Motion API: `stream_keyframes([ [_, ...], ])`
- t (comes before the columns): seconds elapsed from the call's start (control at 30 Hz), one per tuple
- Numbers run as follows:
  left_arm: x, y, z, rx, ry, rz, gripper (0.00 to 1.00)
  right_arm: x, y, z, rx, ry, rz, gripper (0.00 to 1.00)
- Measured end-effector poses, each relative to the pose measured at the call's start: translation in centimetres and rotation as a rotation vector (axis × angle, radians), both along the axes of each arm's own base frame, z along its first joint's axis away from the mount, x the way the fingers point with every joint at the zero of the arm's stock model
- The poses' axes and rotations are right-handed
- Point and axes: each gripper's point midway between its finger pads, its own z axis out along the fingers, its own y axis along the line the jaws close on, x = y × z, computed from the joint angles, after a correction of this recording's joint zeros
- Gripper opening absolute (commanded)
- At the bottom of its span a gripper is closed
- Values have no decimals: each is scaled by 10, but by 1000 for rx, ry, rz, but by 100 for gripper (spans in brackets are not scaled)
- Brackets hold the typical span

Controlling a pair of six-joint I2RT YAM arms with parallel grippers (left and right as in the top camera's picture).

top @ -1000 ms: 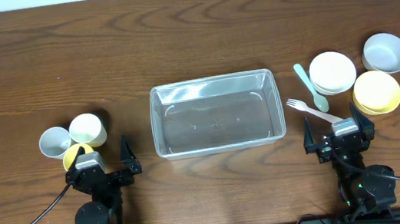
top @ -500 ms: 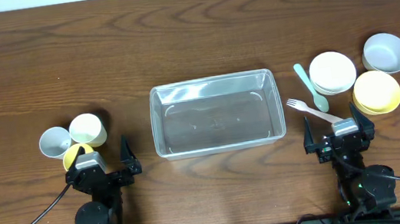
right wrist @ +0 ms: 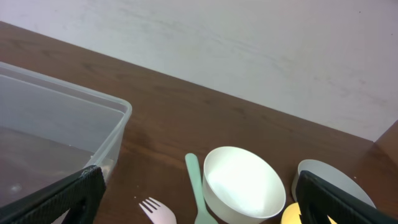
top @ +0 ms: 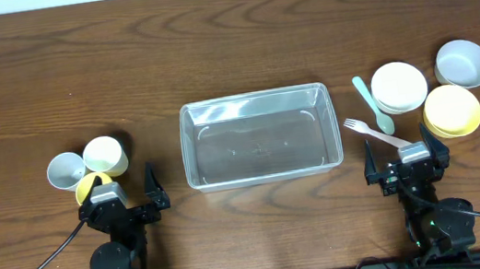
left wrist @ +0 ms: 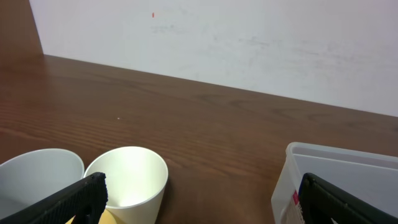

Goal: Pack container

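You are viewing the container (top: 252, 96) sitting upright at mid-table (top: 227, 34), between both arms. Your left gripper (top: 117, 190) is resting just beside three cups (top: 104, 155), jaws spread wide, gripping nothing. Your right gripper (top: 404, 157) is sitting equally wide and unloaded, close to the fork (top: 375, 132), spoon (top: 373, 104) and bowls (top: 398, 86).

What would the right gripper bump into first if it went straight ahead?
Probably nothing; the pink fork is lying just ahead of the open right gripper. Behind it sits a white bowl. The gripper is well above the table, so it would pass over both.
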Motion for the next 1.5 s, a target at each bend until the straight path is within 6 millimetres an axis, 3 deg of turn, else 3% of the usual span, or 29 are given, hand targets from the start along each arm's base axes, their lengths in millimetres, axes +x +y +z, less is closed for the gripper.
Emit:
stream_keyframes([
  [0.93,0,0,0,0,0,0,98,0,0,0,2,0,0,99],
  [1.3,-3,0,1,-11,52,-1,98,0,1,-4,182,47,-10,99],
  [1.4,-5,0,16,-27,129,2,98,-1,3,-3,215,97,-9,99],
  [1.5,-5,0,41,-32,222,5,98,1,4,13,226,151,-10,99],
])
